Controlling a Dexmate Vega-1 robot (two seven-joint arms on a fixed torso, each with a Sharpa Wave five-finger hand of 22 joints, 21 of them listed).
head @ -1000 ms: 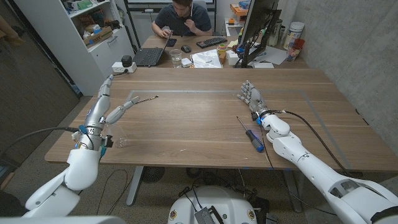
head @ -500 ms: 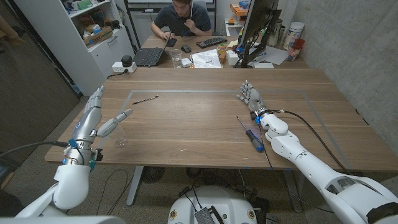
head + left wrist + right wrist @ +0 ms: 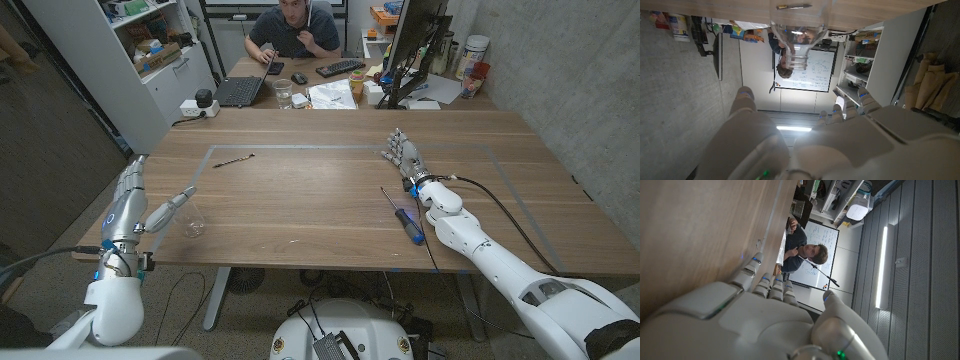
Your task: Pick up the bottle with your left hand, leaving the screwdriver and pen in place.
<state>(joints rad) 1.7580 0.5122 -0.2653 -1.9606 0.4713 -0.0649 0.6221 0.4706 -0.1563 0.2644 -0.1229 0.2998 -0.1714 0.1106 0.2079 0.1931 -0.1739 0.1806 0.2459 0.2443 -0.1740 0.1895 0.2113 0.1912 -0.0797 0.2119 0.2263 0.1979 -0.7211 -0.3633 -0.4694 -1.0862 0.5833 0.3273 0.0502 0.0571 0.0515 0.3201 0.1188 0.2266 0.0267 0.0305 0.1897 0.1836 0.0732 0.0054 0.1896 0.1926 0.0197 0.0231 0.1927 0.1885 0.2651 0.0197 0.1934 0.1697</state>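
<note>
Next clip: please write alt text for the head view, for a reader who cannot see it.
The robot's left hand hangs open at the table's left edge, fingers spread beside a clear bottle standing on the wooden table, not gripping it. A pen lies farther back; a blue-handled screwdriver lies beside the right hand. A person sits at a desk behind.

White-shelled two-armed robot with silver-grey robot hands.
Left robot hand (image 3: 132, 200) and right robot hand (image 3: 403, 155) have grey segmented fingers with small blue marks; glossy white rounded arm casings, blue wrist accents, black cables along both forearms, green indicator lights near the wrists.
</note>
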